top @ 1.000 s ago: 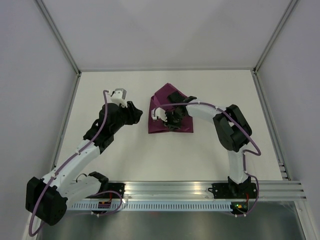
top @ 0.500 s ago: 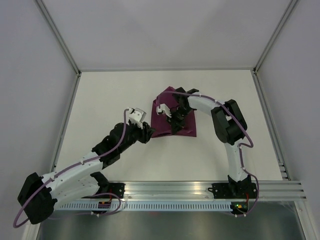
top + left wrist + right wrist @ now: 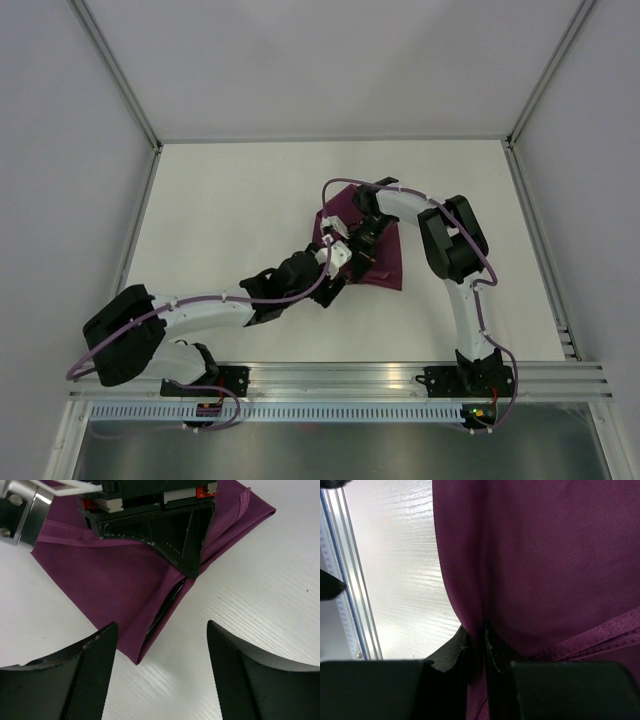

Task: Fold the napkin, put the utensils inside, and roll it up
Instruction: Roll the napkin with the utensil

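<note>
On the white table [image 3: 230, 200] the napkin [image 3: 385, 265] is laid as a folded magenta-purple packet, flat for the most part, with soft creases. In the left wrist view the napkin [image 3: 115, 580] is seen with one corner pointing toward the camera, and a fold is raised along its right-hand side. A dark gap [image 3: 165, 607] is opened under that fold; whether the utensils lie inside it cannot be told. A stitched hem [image 3: 615, 630] is seen running across the napkin [image 3: 545, 555] in the right wrist view.

At the near edge of the napkin the right gripper [image 3: 362, 240] is lowered. Its jaws are nearly closed, and a ridge of the cloth is pinched between them, as the right wrist view shows at the right gripper [image 3: 484, 640]. From the left wrist camera, the black wedge of the right gripper [image 3: 185, 540] is seen pressed down onto the raised fold.

At the napkin's near-left corner the left gripper [image 3: 335, 262] is held just above the cloth. Its jaws are spread wide and nothing is gripped; the corner of the napkin is framed between the two dark fingers [image 3: 90, 670] without being touched.

Nearer than the napkin, well apart from it, an aluminium rail [image 3: 350, 375] is fixed along the table's edge.
</note>
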`<state>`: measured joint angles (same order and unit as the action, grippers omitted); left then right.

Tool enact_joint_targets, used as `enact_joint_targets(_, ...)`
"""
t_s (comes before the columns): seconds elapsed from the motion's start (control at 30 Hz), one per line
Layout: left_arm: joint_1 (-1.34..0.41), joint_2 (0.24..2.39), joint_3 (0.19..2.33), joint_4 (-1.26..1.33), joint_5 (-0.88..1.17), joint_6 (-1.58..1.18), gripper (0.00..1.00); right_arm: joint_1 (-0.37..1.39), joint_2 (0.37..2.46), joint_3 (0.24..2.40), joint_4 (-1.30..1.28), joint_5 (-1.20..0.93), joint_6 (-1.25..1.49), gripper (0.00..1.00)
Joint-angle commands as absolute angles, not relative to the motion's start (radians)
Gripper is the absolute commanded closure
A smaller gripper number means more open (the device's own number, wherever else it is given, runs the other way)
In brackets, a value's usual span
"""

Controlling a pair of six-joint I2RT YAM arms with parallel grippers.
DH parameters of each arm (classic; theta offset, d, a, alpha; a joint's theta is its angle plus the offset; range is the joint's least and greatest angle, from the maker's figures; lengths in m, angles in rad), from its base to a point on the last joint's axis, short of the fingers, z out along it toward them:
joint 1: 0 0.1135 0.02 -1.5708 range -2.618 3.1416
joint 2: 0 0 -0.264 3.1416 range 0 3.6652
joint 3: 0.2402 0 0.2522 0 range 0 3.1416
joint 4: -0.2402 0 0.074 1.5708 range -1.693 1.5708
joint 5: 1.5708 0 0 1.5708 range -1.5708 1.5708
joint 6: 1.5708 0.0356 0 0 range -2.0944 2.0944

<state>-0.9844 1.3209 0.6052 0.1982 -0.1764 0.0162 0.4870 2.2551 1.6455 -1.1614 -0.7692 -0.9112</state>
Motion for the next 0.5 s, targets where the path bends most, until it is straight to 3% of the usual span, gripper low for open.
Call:
enact_joint_targets(0.0, -0.992, 1.391, 0.687, 0.258, -0.149, 0.121, 0.22, 0.479, 2.341, 1.635, -1.154, -0.666, -0.971, 0.94)
enact_joint_targets(0.3, -1.032, 1.555, 0.798, 0.248, -0.086, 0.244, 0.15, 0.448, 2.379, 1.663, -1.184, -0.672, -0.991, 0.95)
enact_joint_targets(0.47, -1.057, 1.557, 0.692, 0.429, -0.043, 0.354, 0.15, 0.440, 2.387, 1.674, -1.192, -0.678, -0.994, 0.95)
